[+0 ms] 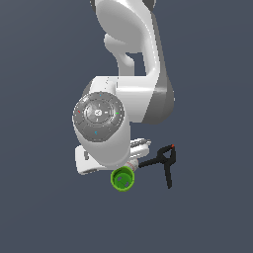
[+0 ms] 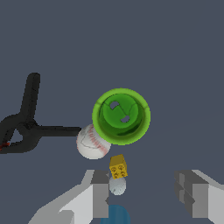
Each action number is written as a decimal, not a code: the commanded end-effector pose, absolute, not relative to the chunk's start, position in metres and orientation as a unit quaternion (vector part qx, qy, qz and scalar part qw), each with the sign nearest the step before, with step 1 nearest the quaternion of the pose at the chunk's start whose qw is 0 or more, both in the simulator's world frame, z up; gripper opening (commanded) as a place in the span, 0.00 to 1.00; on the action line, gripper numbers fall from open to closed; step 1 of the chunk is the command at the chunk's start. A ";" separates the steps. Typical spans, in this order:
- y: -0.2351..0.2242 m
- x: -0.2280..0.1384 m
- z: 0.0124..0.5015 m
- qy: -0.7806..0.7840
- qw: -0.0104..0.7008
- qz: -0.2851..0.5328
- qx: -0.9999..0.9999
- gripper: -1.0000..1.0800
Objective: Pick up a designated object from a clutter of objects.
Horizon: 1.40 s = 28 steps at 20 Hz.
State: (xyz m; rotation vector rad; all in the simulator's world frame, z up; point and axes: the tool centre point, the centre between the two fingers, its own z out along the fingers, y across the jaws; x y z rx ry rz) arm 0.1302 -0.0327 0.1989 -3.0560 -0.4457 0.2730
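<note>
1. Exterior view: the Panda arm hangs over the clutter and hides most of it, including the gripper's fingers. This view does not show the jaw opening.
2. Exterior view: the green cup stands upright with its mouth up, at about 6 o'clock from the arm's round wrist housing. Its rim is partly clear of the arm.
3. Exterior view: the black clamp lies at about 2 o'clock from the cup, just beside it. Contact cannot be confirmed.
4. Wrist view: the gripper is spread wide and holds nothing. Both fingers are apart from the green cup.
5. Wrist view: the cup is seen straight down its mouth, with 2 pale marks on its floor.
6. Wrist view: the white baseball sits against the cup's rim at about 8 o'clock from it, apparently touching. The clamp has 1 arm reaching the ball.
7. Wrist view: the yellow piece lies at about 6 o'clock from the cup, near it. The grey piece and the blue cup lie further along that line, between the fingers.
8. Step in hand, as judged: approach and alignment; no grasp has been made.
9. Next move, as judged: centre the open jaws across the cup's rim or wall, then descend. The finger paths should avoid the baseball and the yellow piece, since a knock could tip or shift the cup.
</note>
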 end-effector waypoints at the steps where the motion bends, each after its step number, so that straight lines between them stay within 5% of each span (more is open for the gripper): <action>1: -0.037 0.140 0.182 -0.158 0.024 0.094 -0.983 0.62; 14: -0.053 0.165 0.113 -0.209 0.039 0.118 -0.970 0.62; 28: -0.055 0.166 0.093 -0.216 0.042 0.122 -0.968 0.62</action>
